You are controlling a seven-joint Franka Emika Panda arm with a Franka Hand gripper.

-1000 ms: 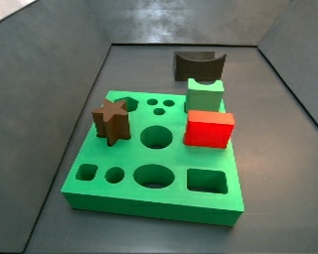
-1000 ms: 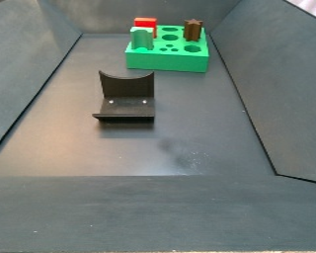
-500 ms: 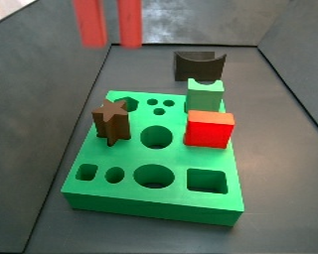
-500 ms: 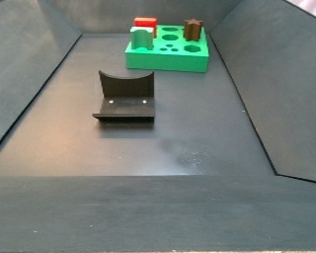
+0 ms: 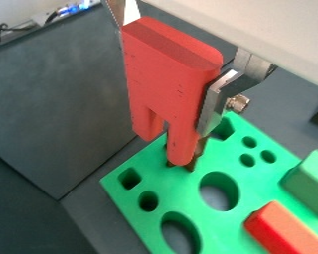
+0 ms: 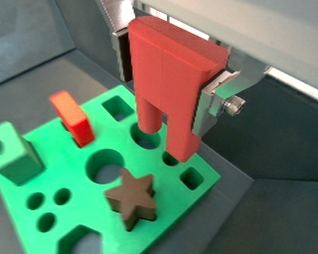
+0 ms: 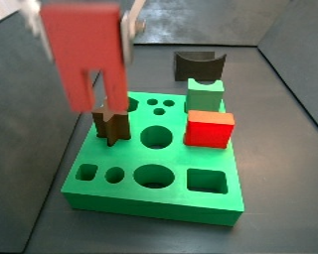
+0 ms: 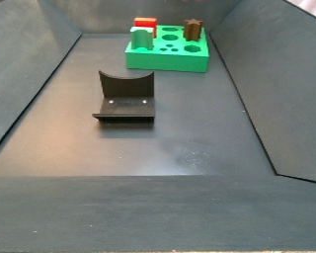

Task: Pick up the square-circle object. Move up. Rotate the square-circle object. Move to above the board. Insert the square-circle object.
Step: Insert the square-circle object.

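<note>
The square-circle object is held in the gripper, its blocky top clamped between the silver fingers and its two prong-like legs pointing down. It hangs above the board, clear of the surface as far as both wrist views show, over the left part of the slab in a side view.

The piece looks rigid and light, with flat faces, so a grip on the broad top is judged secure; the narrow legs are probably the part most easily jammed if they are lowered out of line with a cut-out.

Room is limited. The dark brown star stands just beside the legs, and the red cube and a small green block occupy the right side of the board. The fixture stands well apart on the floor, and dark sloping walls enclose the area.
</note>
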